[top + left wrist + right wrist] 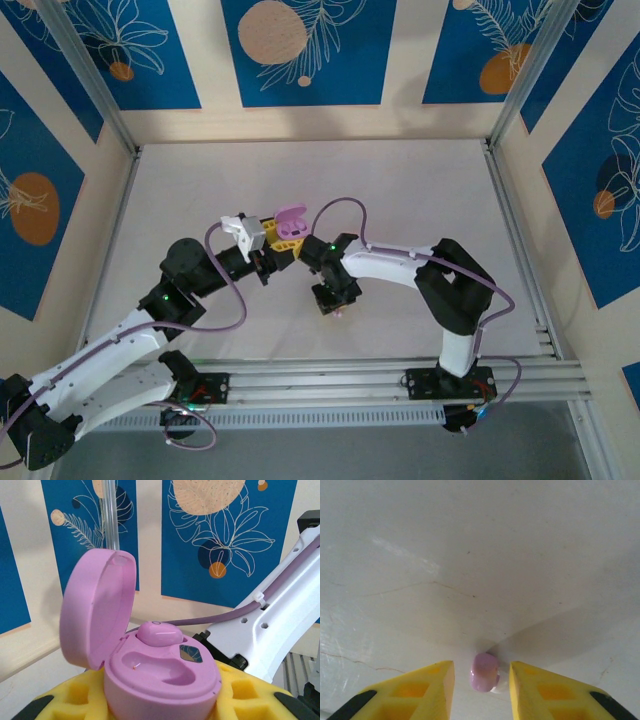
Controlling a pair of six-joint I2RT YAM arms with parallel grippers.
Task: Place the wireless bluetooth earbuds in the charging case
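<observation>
The loose earbud [485, 672], a small pinkish bead, lies on the white surface [470, 555] near the middle. The right pincer [481, 665] is lowered around it, released, with one yellow finger on each side and a gap on both. The bud sits nearer the right-hand finger than the left.

That offset is the first worry. If the jaws close as they stand, one pad meets the bud first and can nudge it sideways. A bead this round and smooth may roll or squirt out of the pinch instead of staying put. A grip that catches it crooked would cause trouble later, since the bud has to enter its pocket the right way round.

A little farther back and to the left, the left pincer [280, 240] is clenched on the pink charging case [160, 680]. Its lid [95, 610] is swung up and open. A seated earbud [159, 632] fills the far pocket, and the empty well [155, 667] beside it waits. The case is held well above the surface. A push from the incoming bud could tip it in the foam pads.

The two arms are already close together. A careless approach could knock the lid or bump the seated bud loose.
</observation>
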